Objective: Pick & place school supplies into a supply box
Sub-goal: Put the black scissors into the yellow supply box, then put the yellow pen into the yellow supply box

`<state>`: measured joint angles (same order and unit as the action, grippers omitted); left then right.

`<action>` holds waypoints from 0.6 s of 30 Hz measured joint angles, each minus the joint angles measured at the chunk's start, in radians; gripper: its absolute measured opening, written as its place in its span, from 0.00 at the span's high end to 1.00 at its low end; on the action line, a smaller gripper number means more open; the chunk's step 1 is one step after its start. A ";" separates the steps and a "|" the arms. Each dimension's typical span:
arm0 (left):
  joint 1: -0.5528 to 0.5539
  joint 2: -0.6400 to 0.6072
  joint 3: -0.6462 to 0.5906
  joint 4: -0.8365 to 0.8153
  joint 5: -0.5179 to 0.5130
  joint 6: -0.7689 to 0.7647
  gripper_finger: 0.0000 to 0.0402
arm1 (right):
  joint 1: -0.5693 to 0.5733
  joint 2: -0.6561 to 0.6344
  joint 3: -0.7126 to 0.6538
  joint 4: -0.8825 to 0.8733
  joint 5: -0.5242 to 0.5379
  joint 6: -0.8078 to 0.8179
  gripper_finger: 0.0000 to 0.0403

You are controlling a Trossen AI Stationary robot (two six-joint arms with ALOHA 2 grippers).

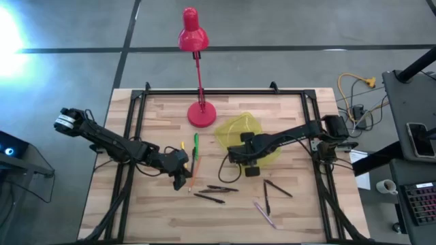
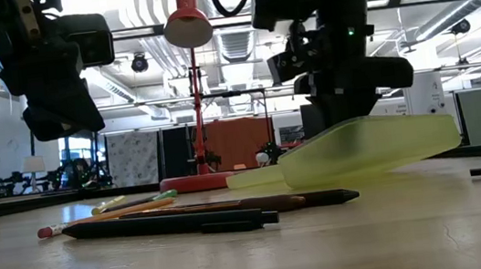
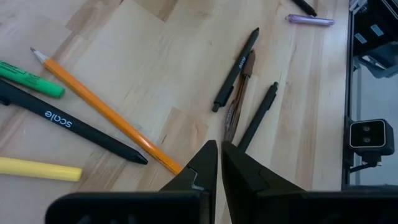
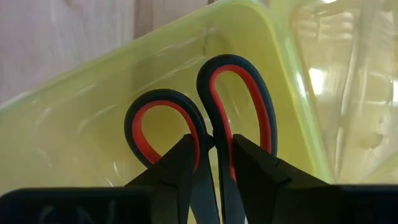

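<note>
**Already over the box: scissors hang handles-first above the open case**

Broadly, the counter [image 1: 157, 211] carries the supply box [image 1: 235, 129] near its middle, directly beneath the right tool [image 4: 214, 155]. That arm reaches in from the right edge, nearer the box than the other. Its fingers straddle the scissors [image 4: 239, 99], long axis running away from the wrist, handle loops poking into the yellow case. The left tool [image 3: 219, 163], pinched shut and empty, hovers above the loose pens [image 1: 214, 192] and orange pencil [image 3: 112, 115].
</note>
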<state>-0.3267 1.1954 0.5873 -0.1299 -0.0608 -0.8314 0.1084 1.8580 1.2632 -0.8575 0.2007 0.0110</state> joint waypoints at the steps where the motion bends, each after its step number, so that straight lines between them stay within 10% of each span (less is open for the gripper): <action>1: 0.000 0.000 0.000 0.000 0.000 0.000 0.99 | 0.000 0.000 -0.002 -0.001 0.000 0.010 0.74; 13: 0.000 0.000 0.000 -0.003 -0.011 0.000 0.99 | 0.018 -0.074 0.028 0.001 -0.005 0.074 0.55; 18: 0.012 0.000 0.000 -0.130 -0.189 -0.214 0.99 | 0.047 -0.164 0.039 -0.011 0.161 0.214 0.53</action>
<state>-0.3143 1.1954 0.5873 -0.2602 -0.2500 -1.0451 0.1553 1.6937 1.3018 -0.8680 0.3616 0.2248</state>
